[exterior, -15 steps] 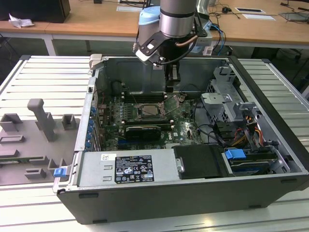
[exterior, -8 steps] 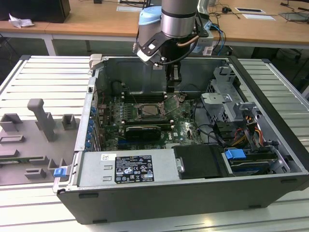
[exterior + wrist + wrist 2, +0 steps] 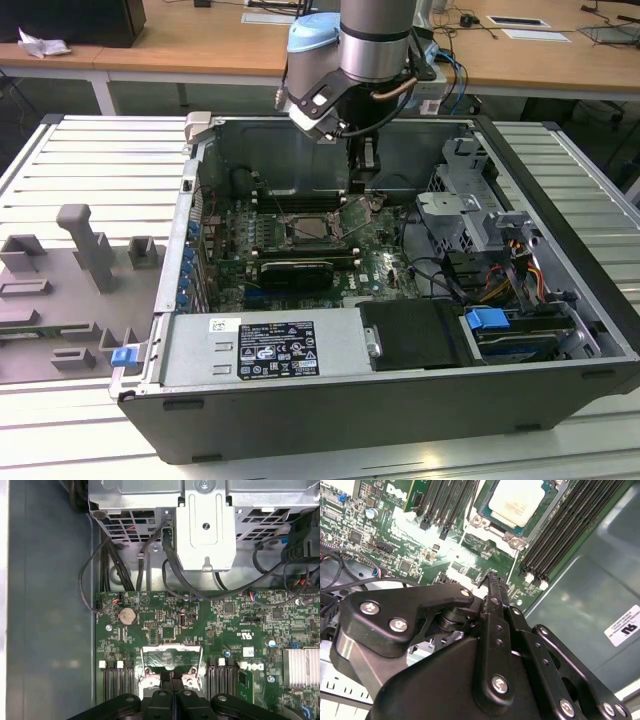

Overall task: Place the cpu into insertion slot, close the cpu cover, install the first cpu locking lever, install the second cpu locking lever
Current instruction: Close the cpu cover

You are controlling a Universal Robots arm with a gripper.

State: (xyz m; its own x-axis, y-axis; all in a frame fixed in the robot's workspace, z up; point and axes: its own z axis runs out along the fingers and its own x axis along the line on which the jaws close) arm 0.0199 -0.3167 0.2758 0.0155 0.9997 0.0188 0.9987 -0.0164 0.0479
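The cpu [image 3: 516, 501], with its pale silvery top, lies in the insertion slot [image 3: 313, 230] on the green board inside the open computer case. In the first wrist view the cpu cover [image 3: 170, 648], a silvery frame, stands raised off the slot, with thin locking levers [image 3: 145, 666] at its sides. My gripper [image 3: 171, 676] hangs just above the board with its fingers pressed together and nothing between them, and its tips are close to the raised cover. In the exterior view my gripper [image 3: 362, 183] is slightly to the right of the slot. The second wrist view shows my gripper [image 3: 492, 577] short of the cpu.
Long black memory slots [image 3: 570, 525] flank the socket. A metal drive cage [image 3: 205, 525] and loose cables [image 3: 440, 270] crowd the exterior view's right. A graphics card [image 3: 295, 270] and the power supply [image 3: 265, 345] lie nearer the front. Grey fixture blocks [image 3: 85, 250] stand outside the case.
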